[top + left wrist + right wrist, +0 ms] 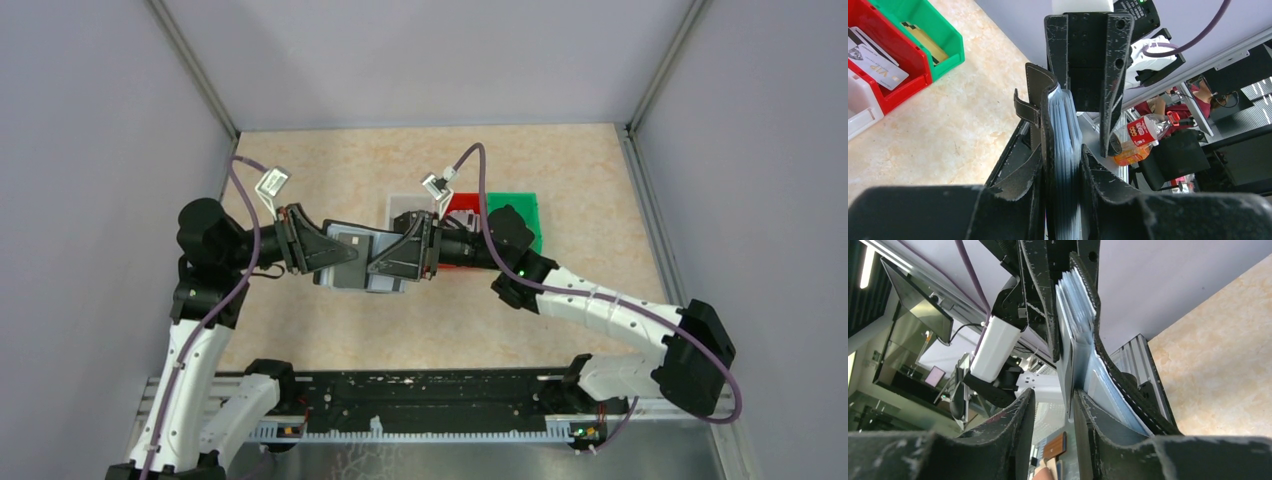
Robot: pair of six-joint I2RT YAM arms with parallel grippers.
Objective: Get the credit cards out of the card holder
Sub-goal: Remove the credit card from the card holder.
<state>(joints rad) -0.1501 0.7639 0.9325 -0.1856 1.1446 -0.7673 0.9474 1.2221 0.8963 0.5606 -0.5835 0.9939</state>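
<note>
Top external shows the card holder (362, 262) held above the table (300, 170) between the left gripper (342, 256) and the right gripper (388, 264), only the left clamped on it. Only left wrist reveals credit cards (879, 71) lying in the red bin (904, 86).

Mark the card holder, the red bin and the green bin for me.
card holder (1064, 135): left wrist view, on its grey-blue inner slots.
red bin (902, 92): left wrist view, on its outer wall.
green bin (948, 62): left wrist view, on its outer wall.
</note>
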